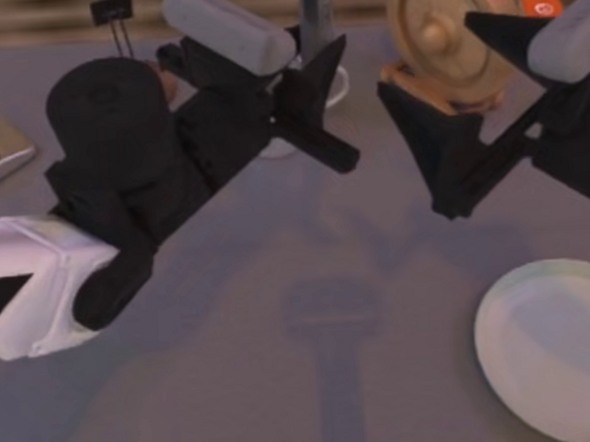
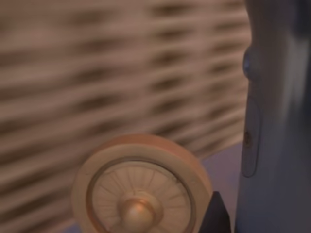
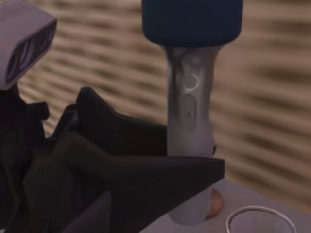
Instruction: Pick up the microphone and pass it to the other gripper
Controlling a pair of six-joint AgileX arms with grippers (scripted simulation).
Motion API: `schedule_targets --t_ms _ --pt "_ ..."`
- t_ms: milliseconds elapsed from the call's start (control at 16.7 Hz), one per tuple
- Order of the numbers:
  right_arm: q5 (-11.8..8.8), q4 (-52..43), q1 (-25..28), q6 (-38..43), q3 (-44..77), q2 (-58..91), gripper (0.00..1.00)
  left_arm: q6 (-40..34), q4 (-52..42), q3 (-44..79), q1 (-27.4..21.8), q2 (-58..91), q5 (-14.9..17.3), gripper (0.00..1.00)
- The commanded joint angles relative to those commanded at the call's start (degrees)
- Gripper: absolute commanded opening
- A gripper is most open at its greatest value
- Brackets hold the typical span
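Observation:
The microphone (image 1: 315, 17) stands upright, held above the table at the back middle. Its navy foam head (image 3: 192, 17) and silver-grey handle (image 3: 189, 121) fill the right wrist view. My left gripper (image 1: 330, 99) is shut on the lower handle, and one of its black fingers (image 3: 146, 170) crosses in front of it. The handle (image 2: 277, 126) sits right beside a dark fingertip (image 2: 217, 218) in the left wrist view. My right gripper (image 1: 425, 58) hangs open to the right of the microphone, apart from it and holding nothing.
A round wooden disc on a stand (image 1: 444, 32) is behind the right gripper. A white plate (image 1: 558, 350) lies at the front right. A black clip (image 1: 112, 10) is at the back left, and a white cup stands under the microphone.

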Motion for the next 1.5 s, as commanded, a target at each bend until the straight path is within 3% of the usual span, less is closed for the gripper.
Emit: schedule_targets --t_ms 540,1080,1380,1500 --pt "-0.6 2.3 2.0 0.1 3.0 4.5 1.0 0.0 0.0 0.0 0.0 0.0 0.0 0.0" --pt "3.0 5.2 5.3 0.0 21.0 25.6 1.0 0.0 0.0 0.0 0.0 0.0 0.0 0.0" --pt "3.2 5.3 5.5 0.0 21.9 26.5 1.0 0.0 0.0 0.0 0.0 0.0 0.0 0.0" --pt "3.2 5.3 5.5 0.0 21.9 26.5 0.85 0.0 0.0 0.0 0.0 0.0 0.0 0.0"
